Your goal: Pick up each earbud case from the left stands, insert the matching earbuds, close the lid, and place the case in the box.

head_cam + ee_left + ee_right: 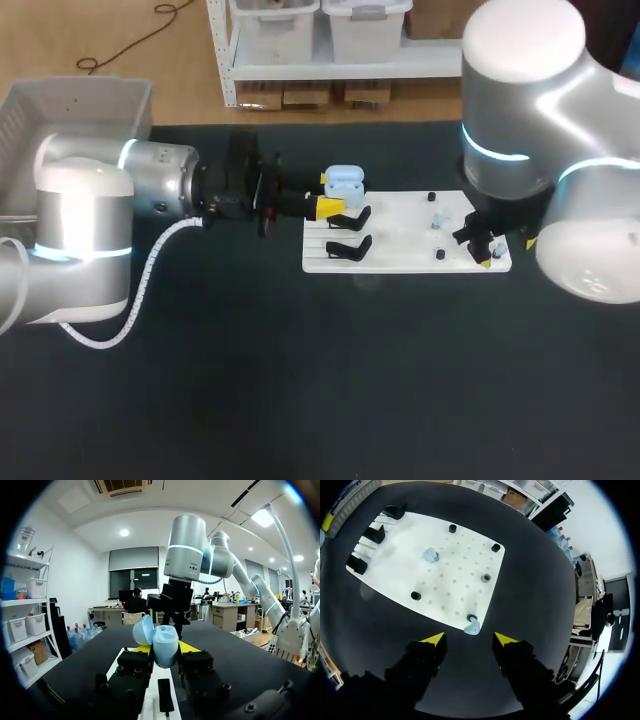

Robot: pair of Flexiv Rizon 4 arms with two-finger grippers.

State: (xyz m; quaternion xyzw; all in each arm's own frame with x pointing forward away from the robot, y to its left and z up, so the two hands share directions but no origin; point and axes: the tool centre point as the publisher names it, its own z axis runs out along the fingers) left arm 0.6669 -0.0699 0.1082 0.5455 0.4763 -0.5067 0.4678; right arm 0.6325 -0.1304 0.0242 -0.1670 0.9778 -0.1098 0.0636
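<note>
Black bench surface is being taken up near its middle by a white board, and every place below is being given from that board. At the board's stand end, a pale blue earbud case is being pinched by the jaws of the left arm. One yellow tip is being pressed against each side of it, as far as the wrist view allows. The case's lid is being held swung open. Two black stands are showing on the board just beside the case; whether the case is touching a third stand under it cannot be told. Over the board's opposite end, the right arm is being held with its jaws spread wide. Just ahead of those jaws, at the board's edge, a pale blue earbud is being carried on a black peg. A second earbud is being carried nearer the board's middle, with further black pegs standing around it. A pale box is being kept well apart from the board, beyond the left arm.
</note>
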